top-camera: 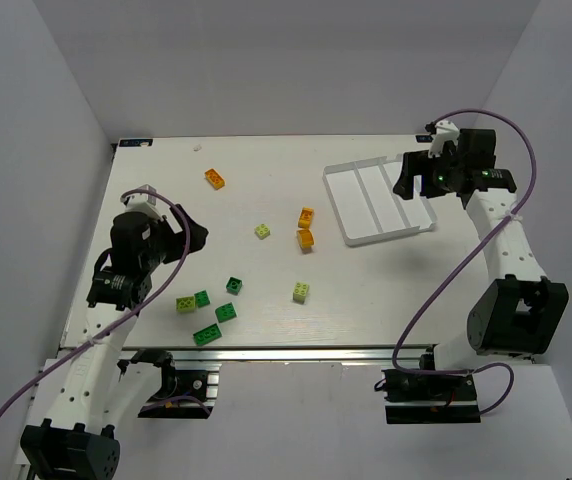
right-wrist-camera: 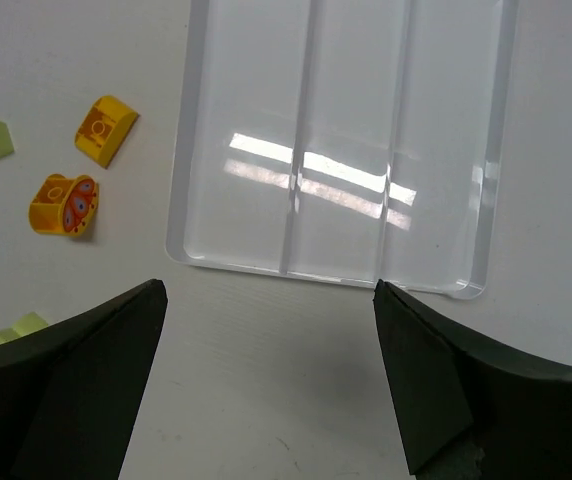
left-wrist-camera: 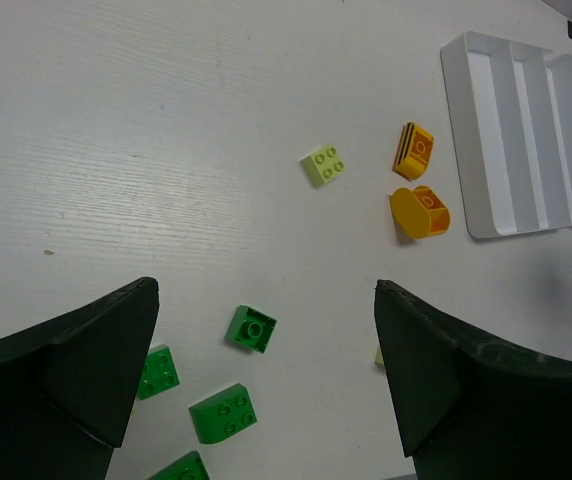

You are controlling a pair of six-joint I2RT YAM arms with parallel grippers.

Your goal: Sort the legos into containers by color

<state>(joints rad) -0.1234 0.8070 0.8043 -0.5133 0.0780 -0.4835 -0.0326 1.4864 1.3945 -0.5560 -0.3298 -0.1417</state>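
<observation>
Left arm [top-camera: 126, 255] is reaching forward from its base and bending down over the table [top-camera: 166, 170], well left of the tray [top-camera: 361, 205]. Left tool [top-camera: 192, 238] is hanging above the table with its jaws spread wide, gripping nothing. In the wrist view its two dark fingers [left-wrist-camera: 76, 370] are framing bare table and loose bricks.

Right arm [top-camera: 511, 250] is rising at the tray's right side and folding back over it. Right tool [top-camera: 413, 185] is hovering above the tray's far right corner, jaws also spread wide and holding nothing. Its fingers [right-wrist-camera: 66, 380] are showing at the bottom of the wrist view, with the tray lying below them.

Counting left to right; every brick is lying on the table left of the tray and apart from it.

- Dark green bricks [top-camera: 226, 312]: four, sitting in a loose cluster farthest from the tray, toward the near edge.
- Yellow-green bricks [top-camera: 263, 231]: three. One is sitting just beside the green cluster, one roughly midway to the tray, and one nearer the tray, toward the near edge.
- Orange bricks [top-camera: 307, 216]: three. One is lying alone, well left of the tray toward the far edge. Two are sitting close together near the tray's left side.
- Tray: one, showing three long compartments [right-wrist-camera: 346, 150] running side by side.
</observation>
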